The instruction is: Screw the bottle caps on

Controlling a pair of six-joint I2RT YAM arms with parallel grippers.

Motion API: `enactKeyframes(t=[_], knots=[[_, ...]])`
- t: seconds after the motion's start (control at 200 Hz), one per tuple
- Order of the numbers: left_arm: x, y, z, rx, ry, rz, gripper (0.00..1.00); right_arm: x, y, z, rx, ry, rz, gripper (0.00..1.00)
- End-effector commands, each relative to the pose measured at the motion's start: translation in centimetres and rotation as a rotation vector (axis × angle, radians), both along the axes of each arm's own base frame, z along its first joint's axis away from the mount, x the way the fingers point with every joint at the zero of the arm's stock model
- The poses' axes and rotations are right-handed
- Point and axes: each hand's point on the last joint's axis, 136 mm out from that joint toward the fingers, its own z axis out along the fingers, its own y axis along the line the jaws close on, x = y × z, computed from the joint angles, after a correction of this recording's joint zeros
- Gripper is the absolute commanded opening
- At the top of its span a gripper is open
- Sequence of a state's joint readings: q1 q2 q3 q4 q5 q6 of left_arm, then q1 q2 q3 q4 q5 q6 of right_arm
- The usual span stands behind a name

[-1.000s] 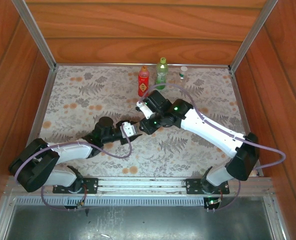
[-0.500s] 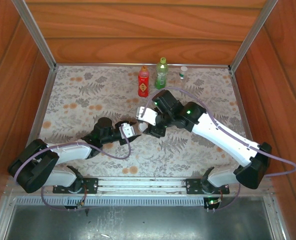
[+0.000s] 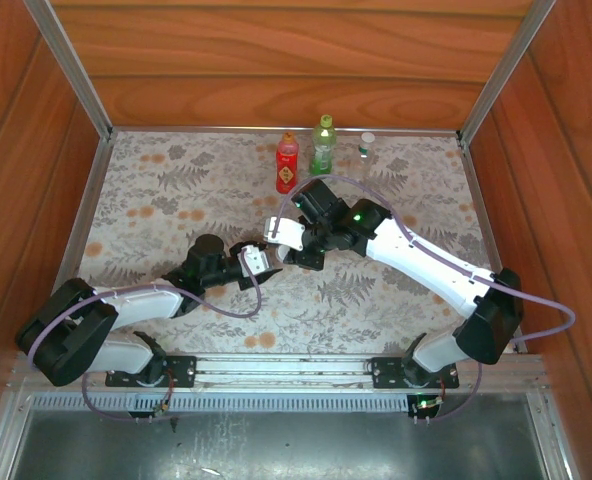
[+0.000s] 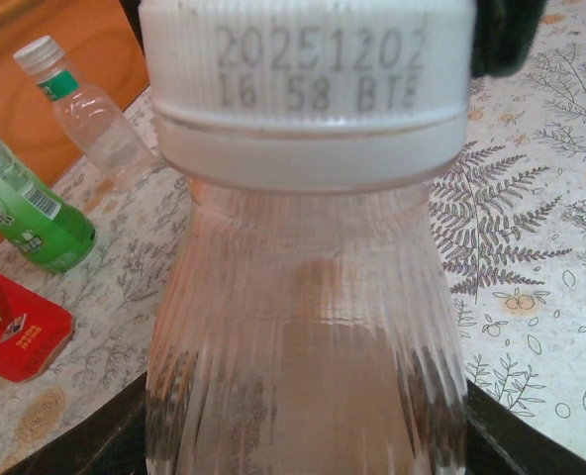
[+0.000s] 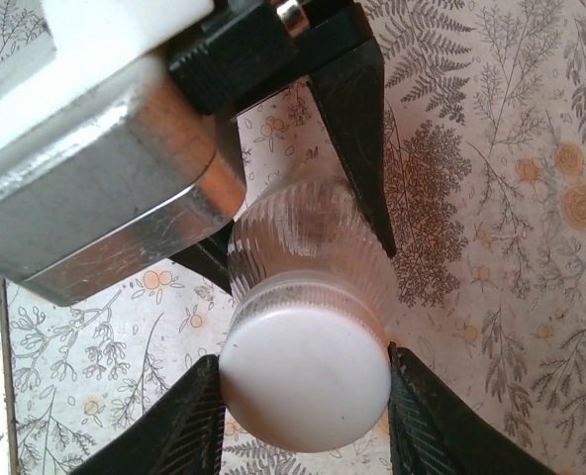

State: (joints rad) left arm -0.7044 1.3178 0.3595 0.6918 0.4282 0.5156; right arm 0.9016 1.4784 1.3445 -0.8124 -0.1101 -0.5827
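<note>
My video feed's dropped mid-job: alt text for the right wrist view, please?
A white cap sits on a clear bottle, pinched by the right gripper. The left gripper holds the bottle's body over floral cloth.

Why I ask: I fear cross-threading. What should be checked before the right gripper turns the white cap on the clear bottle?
1. The clear bottle is clamped in the left gripper: ok.
2. The white cap sits level on the neck: ok.
3. The right gripper has a finger against each side of the cap: ok.
4. The cap is screwed fully home: cannot tell.
5. The red bottle, green bottle and small labelled bottle stand upright at the far edge: ok.
</note>
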Motion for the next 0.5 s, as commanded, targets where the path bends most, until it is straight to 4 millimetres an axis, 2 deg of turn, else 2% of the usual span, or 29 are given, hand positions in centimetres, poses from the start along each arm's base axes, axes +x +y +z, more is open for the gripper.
enactKeyframes(t=[0.0,0.07,0.15,0.26,0.435,0.495], knots=[[-0.5,0.2,-0.5,0.005,0.036,-0.005,0.56,1.1,0.5,0.8,0.045,0.073,-0.185,0.16],[-0.4,0.2,-0.5,0.007,0.036,-0.002,0.56,1.6,0.5,0.8,0.068,0.141,-0.333,0.14],[-0.3,0.3,-0.7,0.012,0.035,0.007,0.56,1.4,0.5,0.7,0.069,0.189,-0.382,0.20],[-0.1,0.4,-0.8,0.016,0.035,0.020,0.56,1.0,-0.1,0.9,0.067,0.138,-0.314,0.46],[0.2,0.6,0.1,-0.040,0.098,0.040,0.56,0.5,-0.1,2.8,0.195,0.025,-0.213,0.74],[0.2,0.4,1.0,-0.079,0.133,0.036,0.56,1.2,0.2,3.8,0.294,-0.012,-0.242,0.77]])
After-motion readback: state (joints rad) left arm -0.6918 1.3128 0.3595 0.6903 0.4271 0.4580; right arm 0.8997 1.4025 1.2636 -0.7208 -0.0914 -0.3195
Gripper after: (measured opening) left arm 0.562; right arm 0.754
